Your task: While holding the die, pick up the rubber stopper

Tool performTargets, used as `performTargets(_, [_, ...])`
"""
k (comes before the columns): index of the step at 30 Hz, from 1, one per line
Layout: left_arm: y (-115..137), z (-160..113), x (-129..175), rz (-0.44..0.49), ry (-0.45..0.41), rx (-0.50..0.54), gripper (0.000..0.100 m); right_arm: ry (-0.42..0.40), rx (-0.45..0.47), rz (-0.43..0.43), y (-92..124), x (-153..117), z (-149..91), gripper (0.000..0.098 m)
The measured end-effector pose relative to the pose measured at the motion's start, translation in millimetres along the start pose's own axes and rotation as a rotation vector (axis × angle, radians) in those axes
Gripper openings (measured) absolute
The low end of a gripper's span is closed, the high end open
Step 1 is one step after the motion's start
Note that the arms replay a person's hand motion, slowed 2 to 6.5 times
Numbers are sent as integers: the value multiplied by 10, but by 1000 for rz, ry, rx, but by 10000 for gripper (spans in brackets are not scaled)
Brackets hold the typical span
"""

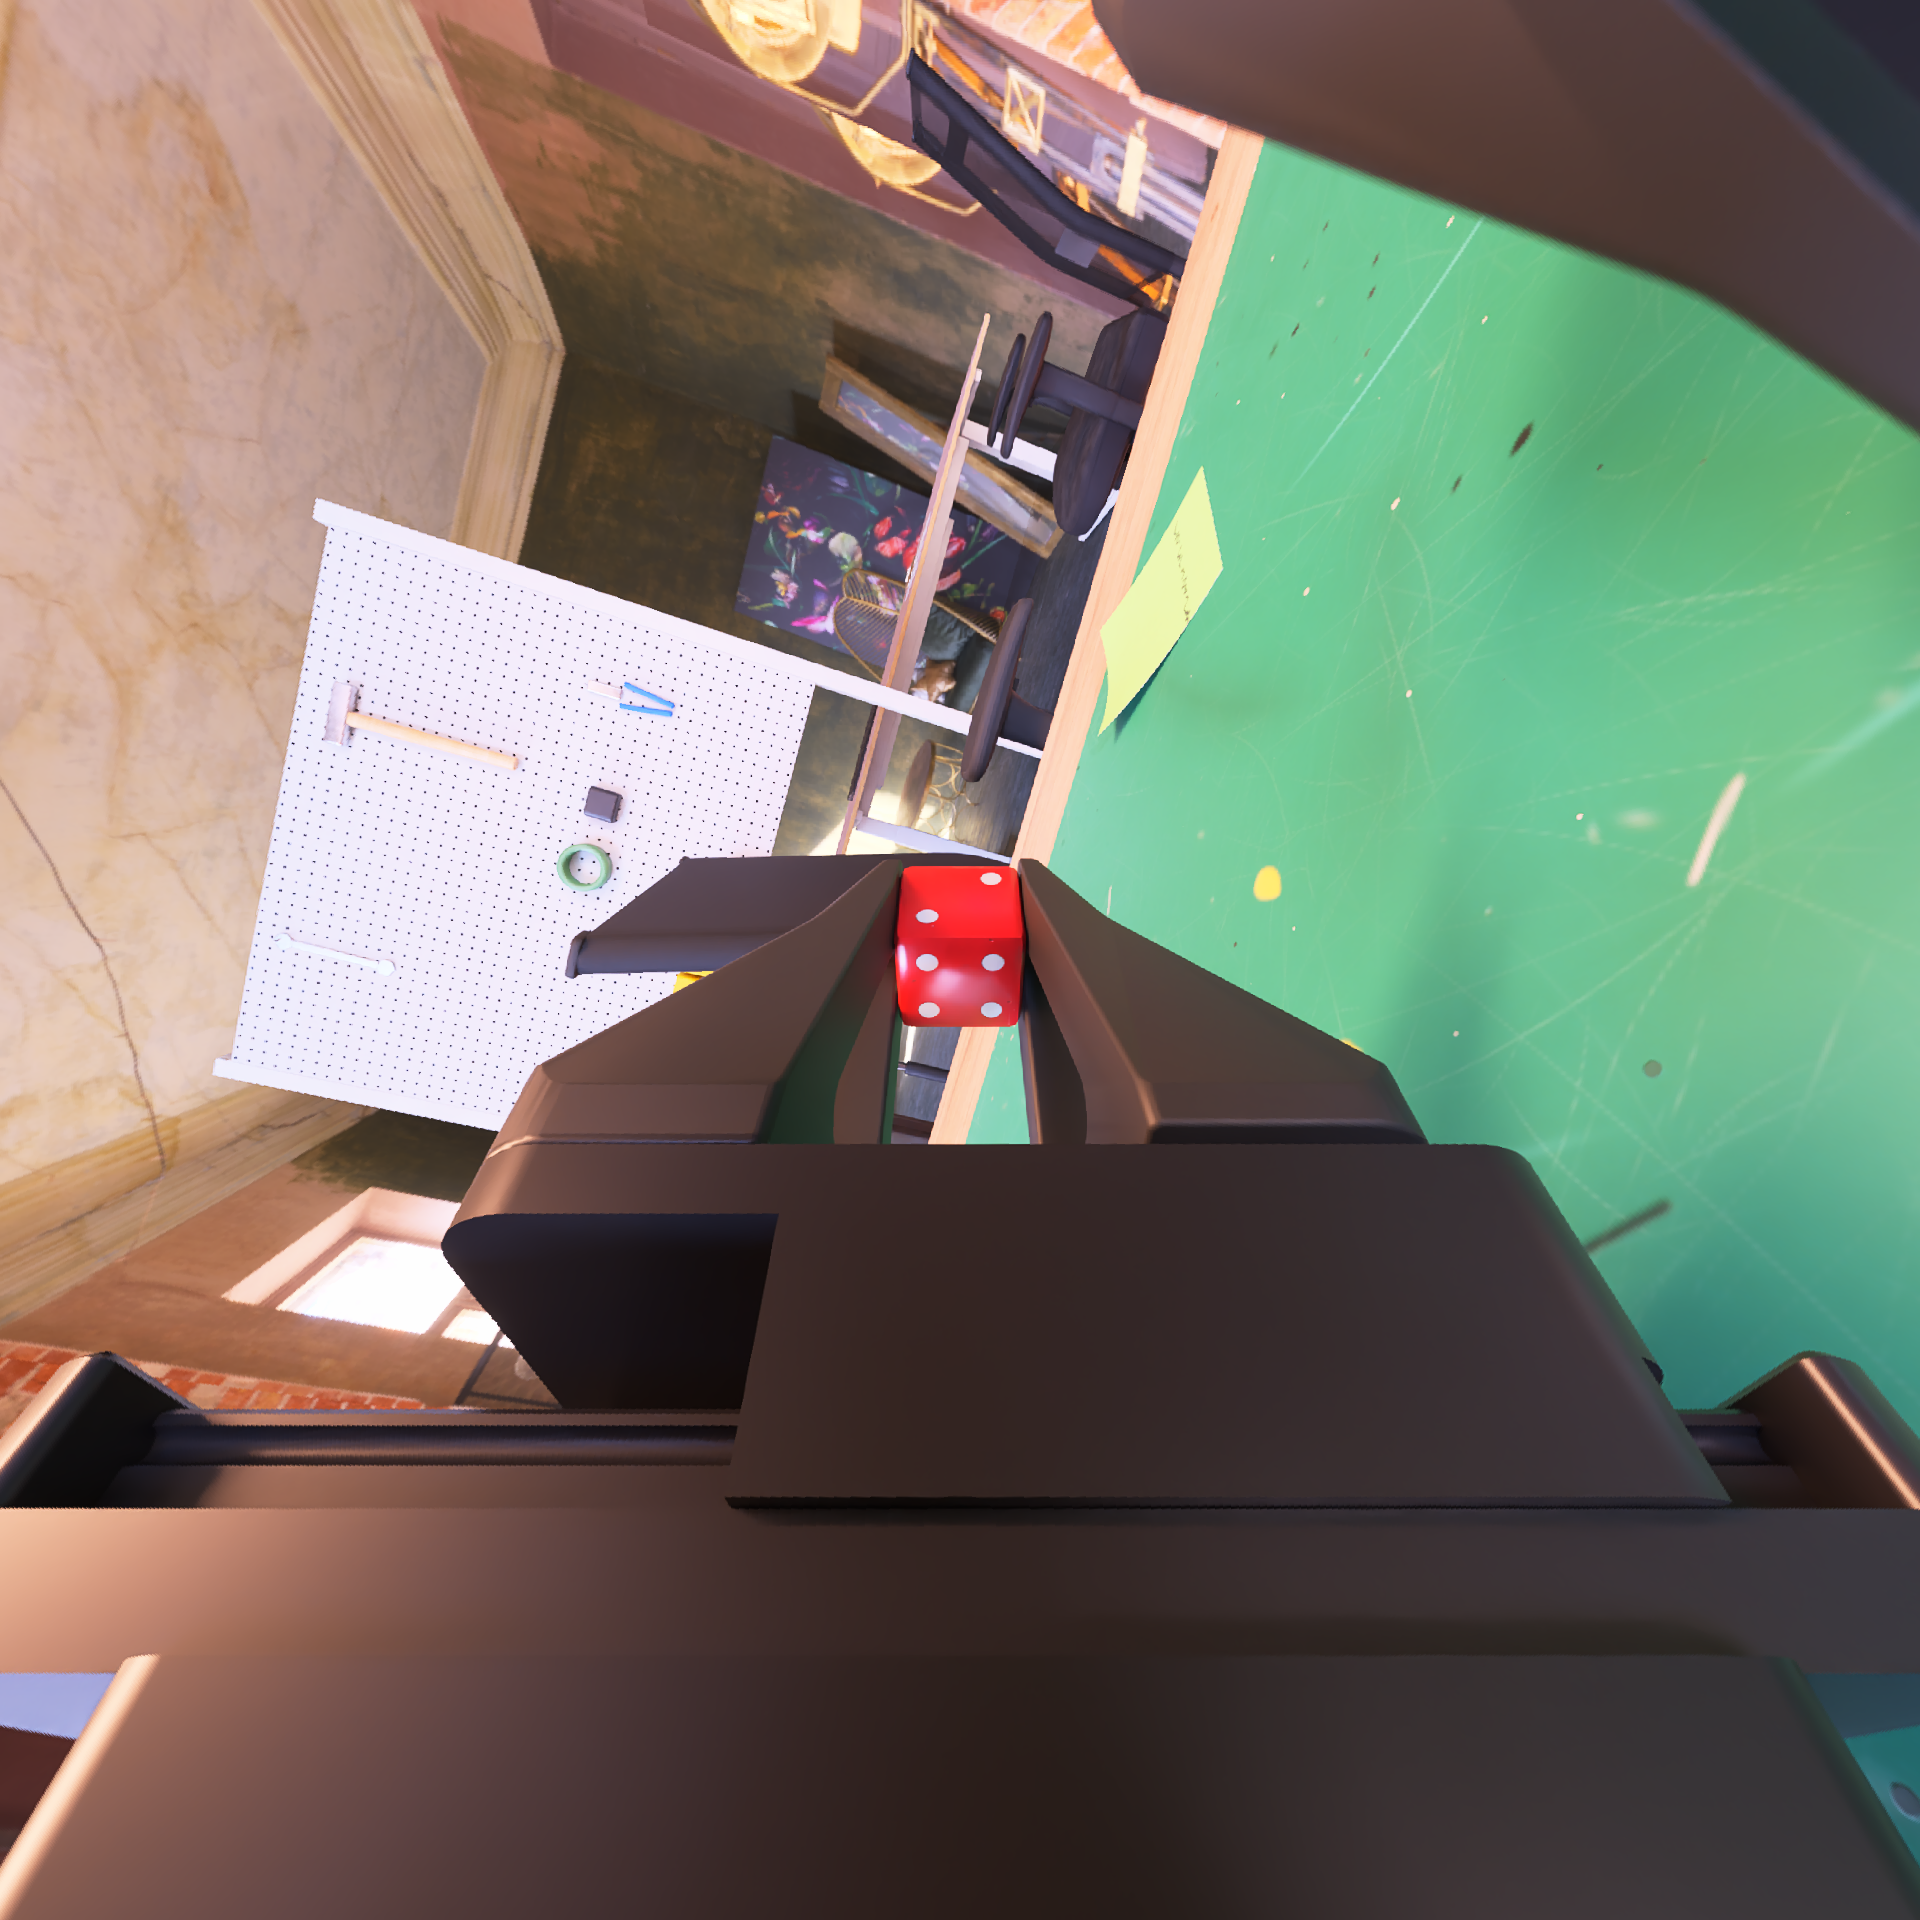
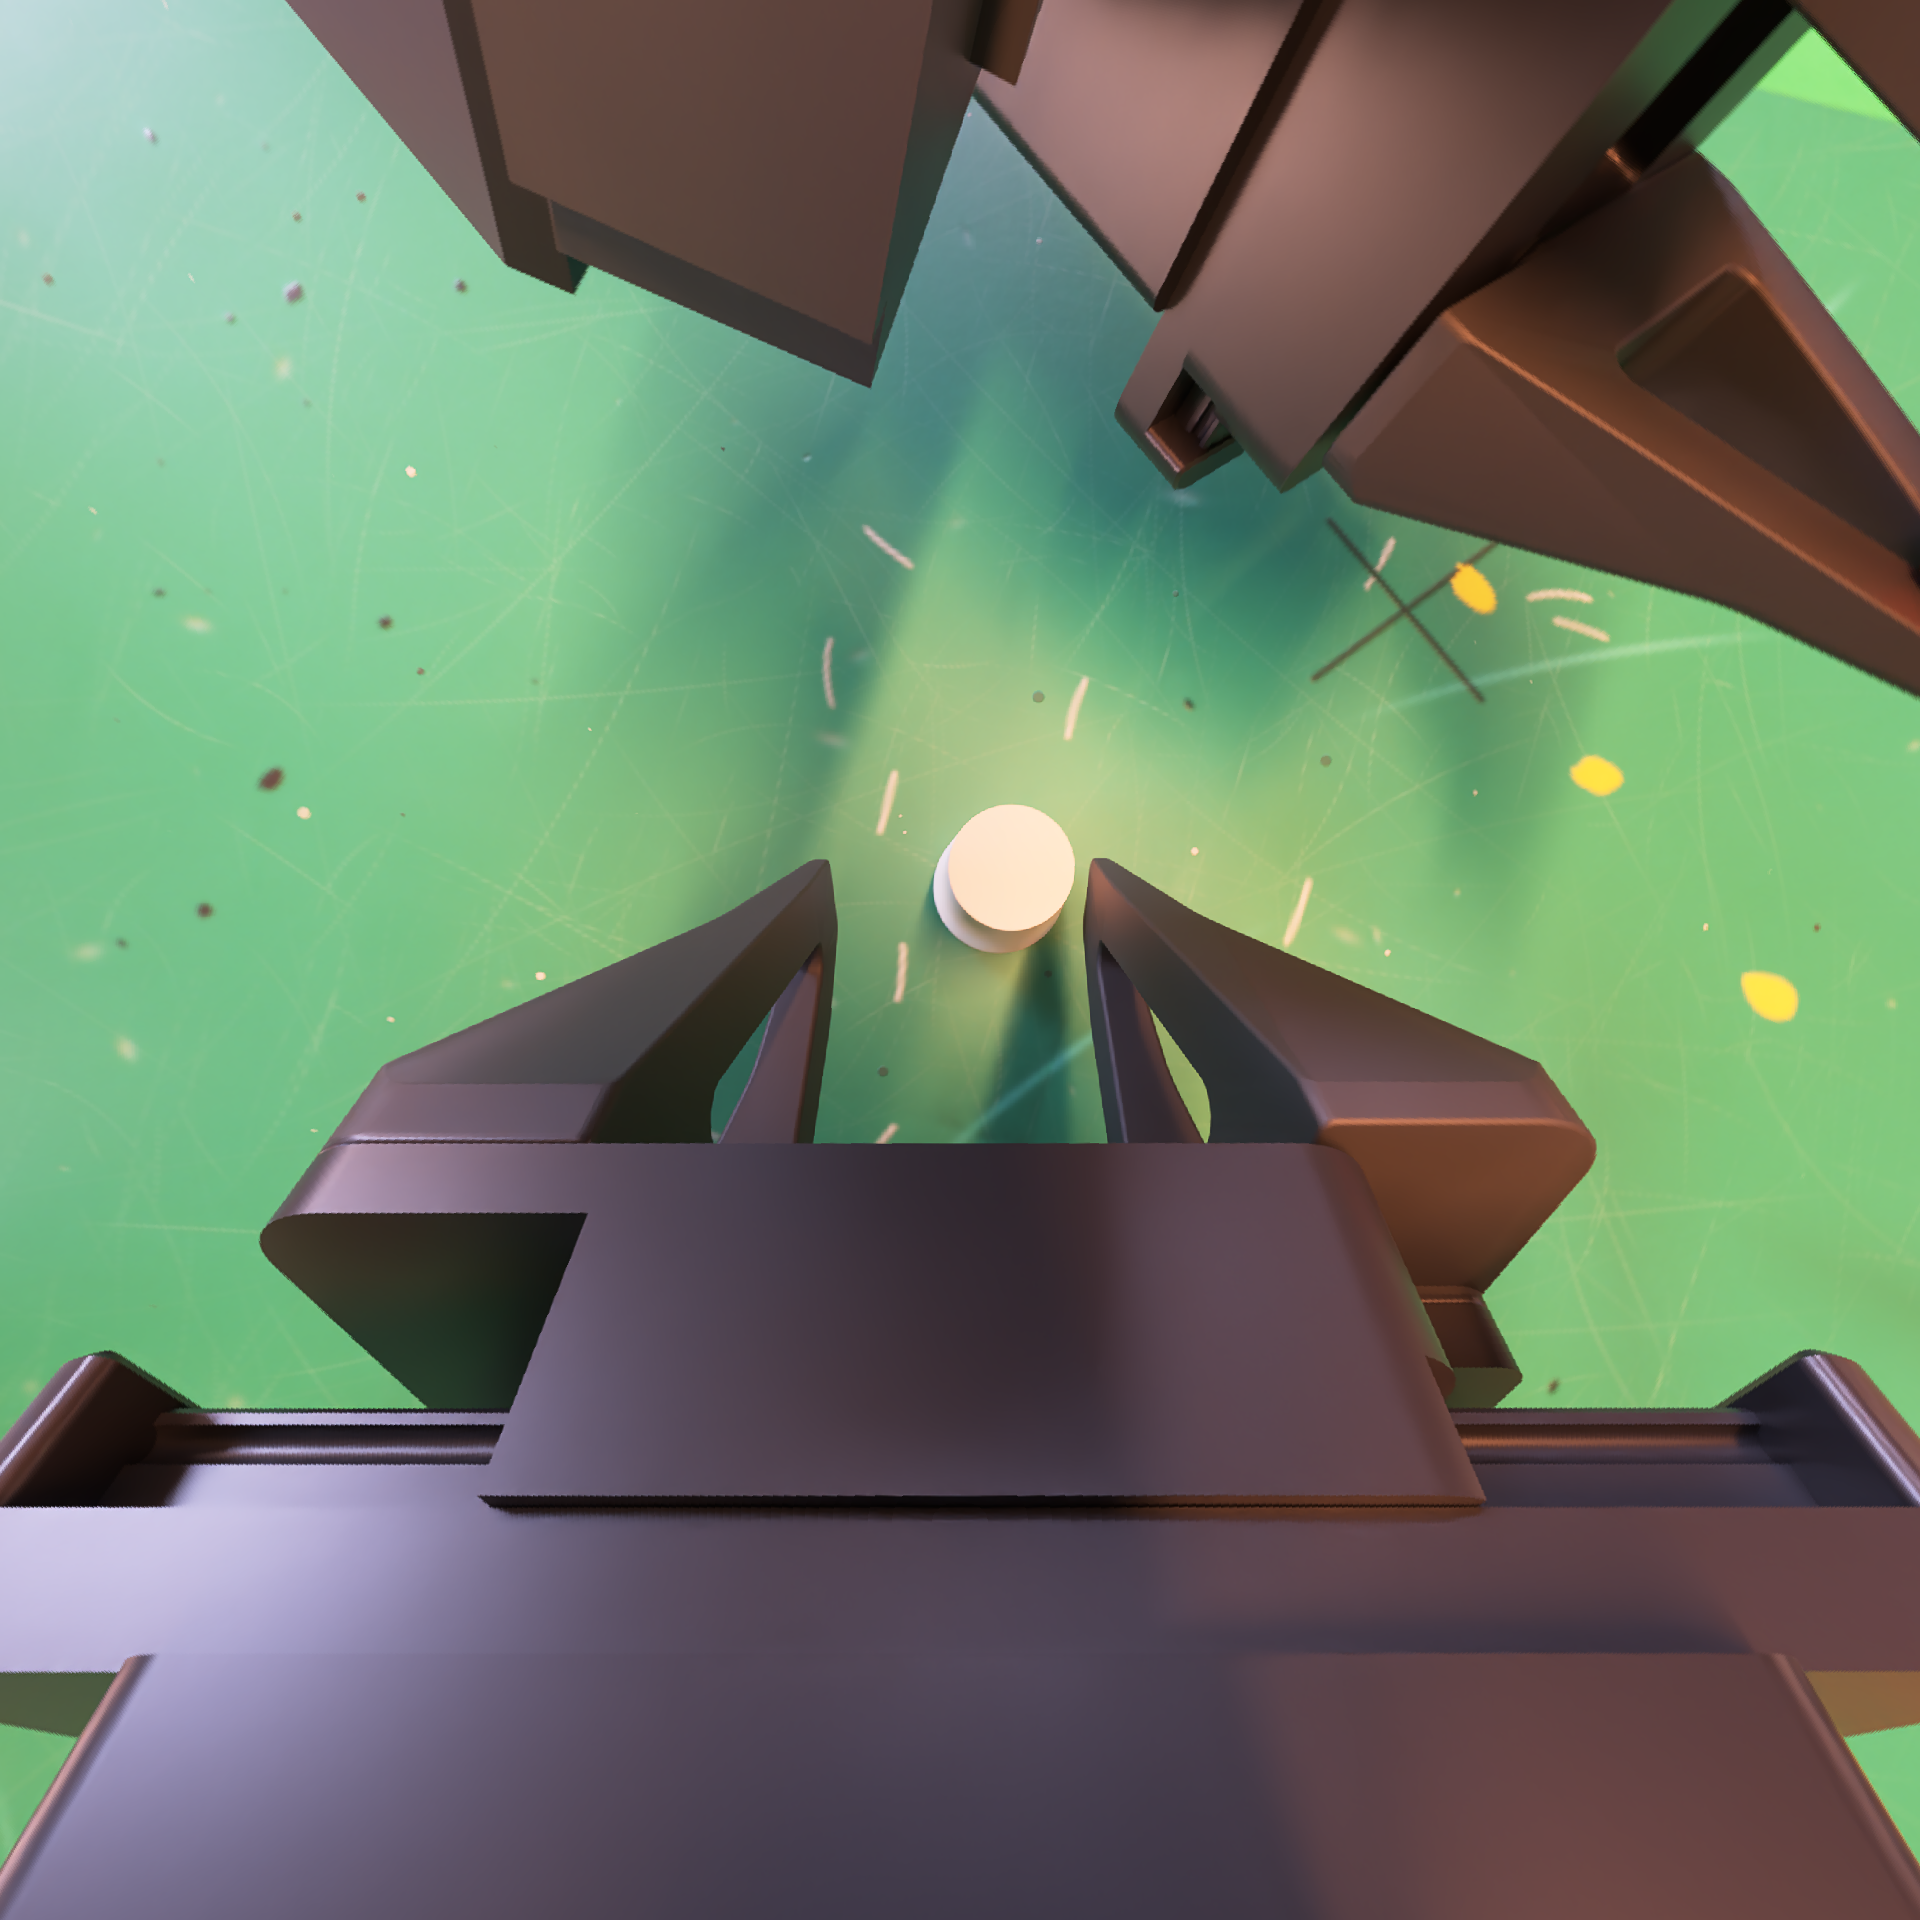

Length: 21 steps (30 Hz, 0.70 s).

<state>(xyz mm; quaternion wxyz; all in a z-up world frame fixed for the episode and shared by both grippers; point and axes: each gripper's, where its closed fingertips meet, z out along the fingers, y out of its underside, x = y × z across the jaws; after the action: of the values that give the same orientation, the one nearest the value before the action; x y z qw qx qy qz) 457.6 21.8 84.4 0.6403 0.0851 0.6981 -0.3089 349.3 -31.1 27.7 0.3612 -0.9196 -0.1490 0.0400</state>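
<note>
In the left wrist view my left gripper (image 1: 960, 883) is shut on a red die (image 1: 958, 948) with white pips, held in the air beside the green mat (image 1: 1507, 644). In the right wrist view my right gripper (image 2: 960, 883) is open and points straight down at the mat (image 2: 416, 727). A small white round rubber stopper (image 2: 1004, 875) stands upright on the mat, just past the fingertips and in line with the gap between them. The fingers are apart from it.
The other arm's dark body (image 2: 1403, 260) hangs over the mat at the top of the right wrist view. A yellow paper note (image 1: 1158, 592) lies near the table's wooden edge (image 1: 1101, 582). A white pegboard (image 1: 499, 810) with tools stands beyond the table.
</note>
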Motion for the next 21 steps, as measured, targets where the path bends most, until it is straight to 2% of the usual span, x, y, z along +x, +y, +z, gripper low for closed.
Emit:
performTargets(7, [-11,0,15,0,9,8,180,-70,-26,-68,27,17,125,412])
performTargets(14, [-14,0,42,0,23,10,180,-123,-6,-71,8,24,161,353])
performTargets(21, [-12,0,66,-1,36,11,180,-132,-4,-75,0,46,162,287])
